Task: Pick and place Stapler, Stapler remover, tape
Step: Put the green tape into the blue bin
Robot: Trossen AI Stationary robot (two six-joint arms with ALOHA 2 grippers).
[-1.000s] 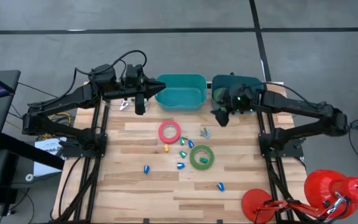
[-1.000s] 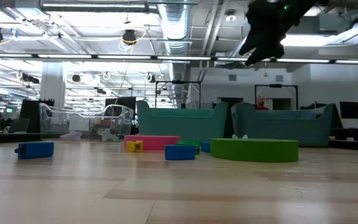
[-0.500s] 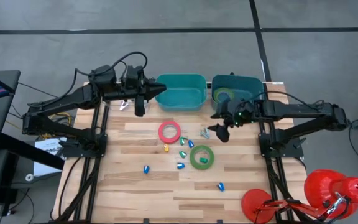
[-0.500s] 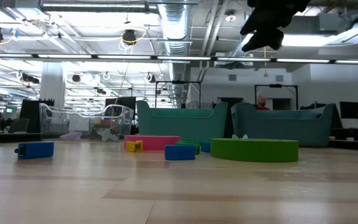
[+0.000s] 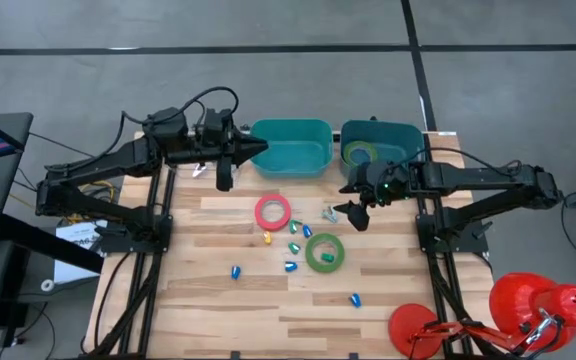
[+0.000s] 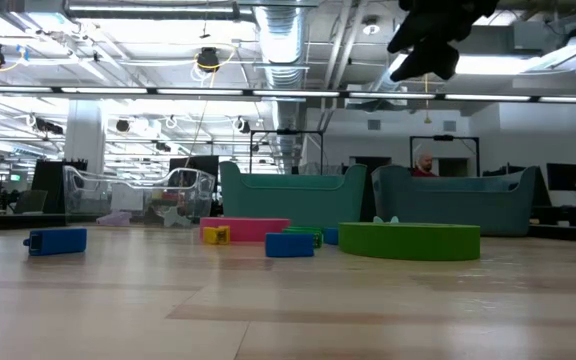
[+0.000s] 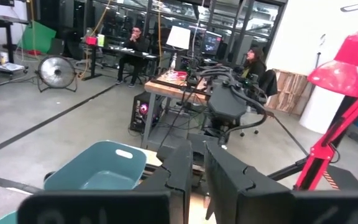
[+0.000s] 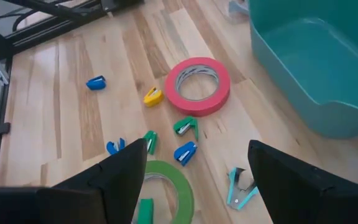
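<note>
A pink-red tape roll (image 5: 273, 211) (image 8: 197, 84) and a green tape roll (image 5: 324, 252) (image 8: 166, 186) lie flat on the wooden table. A second green roll (image 5: 360, 153) lies inside the right teal bin (image 5: 408, 135). Several small blue, green and yellow staplers (image 8: 185, 127) are scattered between the rolls. The stapler remover (image 5: 330, 212) (image 8: 241, 186) lies beside them. My right gripper (image 5: 356, 212) (image 8: 197, 144) hangs open above the table, tilted down, just right of the remover. My left gripper (image 5: 260, 147) (image 7: 197, 149) is shut and level by the left teal bin (image 5: 290, 150).
The two teal bins stand side by side at the table's far edge, with a person in the room behind them in the low view. A red lamp (image 5: 543, 305) is clamped at the near right corner. Bare wood lies along the near and left sides.
My right gripper has swung from over the right bin toward the table's near edge, out over the stapler remover, and stayed open. This has uncovered the green roll in that bin.
</note>
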